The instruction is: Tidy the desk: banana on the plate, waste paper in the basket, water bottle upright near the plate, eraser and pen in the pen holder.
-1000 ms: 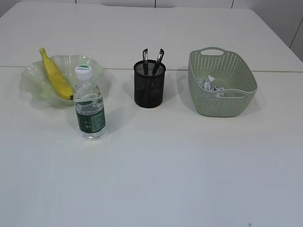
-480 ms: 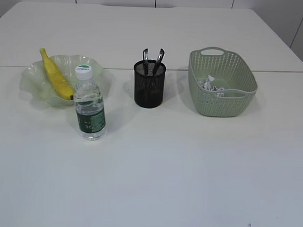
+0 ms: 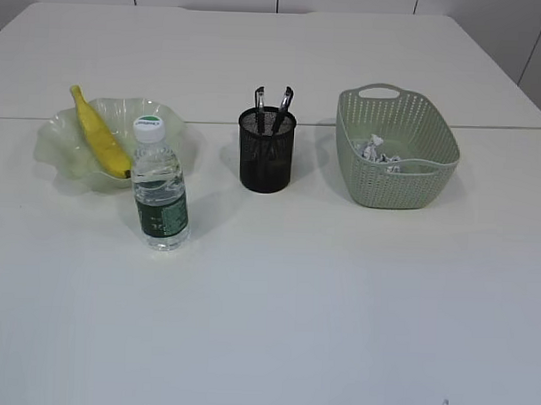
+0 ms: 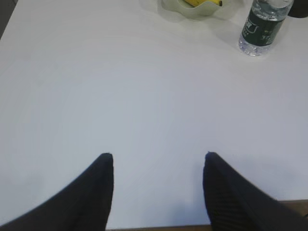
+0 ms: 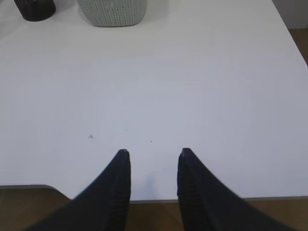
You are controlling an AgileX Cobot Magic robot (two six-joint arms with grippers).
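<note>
The banana (image 3: 99, 134) lies in the pale green plate (image 3: 167, 119) at the left of the white desk (image 3: 294, 301). The water bottle (image 3: 160, 190) stands upright just in front of the plate. Two pens (image 3: 272, 109) stick out of the black mesh pen holder (image 3: 267, 158). Waste paper (image 3: 379, 153) lies inside the sage-green basket (image 3: 404, 185). The eraser is hidden. My left gripper (image 4: 159, 156) is open over the desk's near edge, the bottle (image 4: 263, 26) and plate (image 4: 192, 9) far ahead. My right gripper (image 5: 153, 153) is open and empty near the front edge.
In the right wrist view the basket (image 5: 111, 12) and pen holder (image 5: 34, 9) sit at the top left. A second white table (image 3: 258, 60) adjoins behind. The desk's front edge (image 5: 216, 198) lies right under both grippers.
</note>
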